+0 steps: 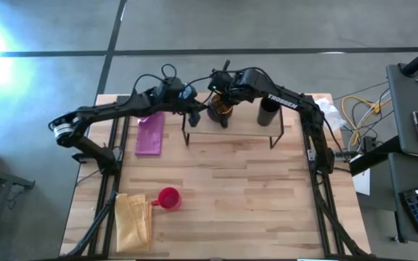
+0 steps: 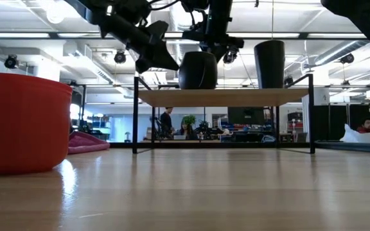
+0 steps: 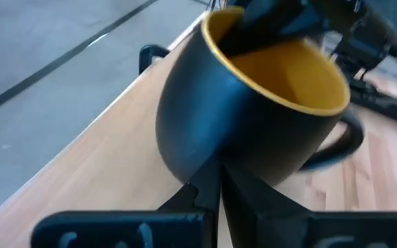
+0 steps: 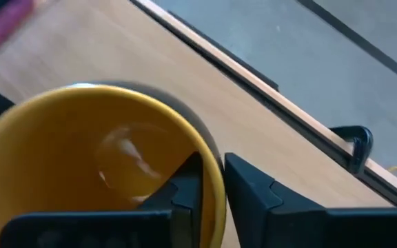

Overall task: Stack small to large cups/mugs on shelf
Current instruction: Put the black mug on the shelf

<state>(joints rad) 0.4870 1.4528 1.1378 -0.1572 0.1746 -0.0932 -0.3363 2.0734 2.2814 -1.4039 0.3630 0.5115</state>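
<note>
The mug, dark outside and yellow inside (image 1: pixel 220 111), stands on the light-wood shelf (image 2: pixel 223 97) toward its left end. My right gripper (image 4: pixel 213 184) comes down on it from above and is part open around its rim. My left gripper (image 3: pixel 214 189), shut, points at the mug's outer wall (image 3: pixel 198 131) from the table's left. The tall black cup (image 1: pixel 268 113) stands on its base at the shelf's right end (image 2: pixel 270 64). The red mug (image 1: pixel 168 197) stands on the tabletop near the front, with its handle toward the left. My right gripper straddles the mug's rim (image 4: pixel 216 165), with one finger (image 4: pixel 181 189) inside the yellow hollow and one (image 4: pixel 253 193) outside, coming from above and pointing down. The mug stands upright with its base on the shelf (image 2: pixel 198 86). My left gripper's shut fingertips (image 3: pixel 209 180) reach the mug's lower outer wall; I cannot tell whether they touch it.
A purple flat object (image 1: pixel 150 133) lies on the table left of the shelf. A yellow cloth (image 1: pixel 133 217) lies at the near left corner beside the red mug. The tabletop (image 1: pixel 252 203) between shelf and near edge is bare wood. People sit in the room beyond (image 2: pixel 365 125).
</note>
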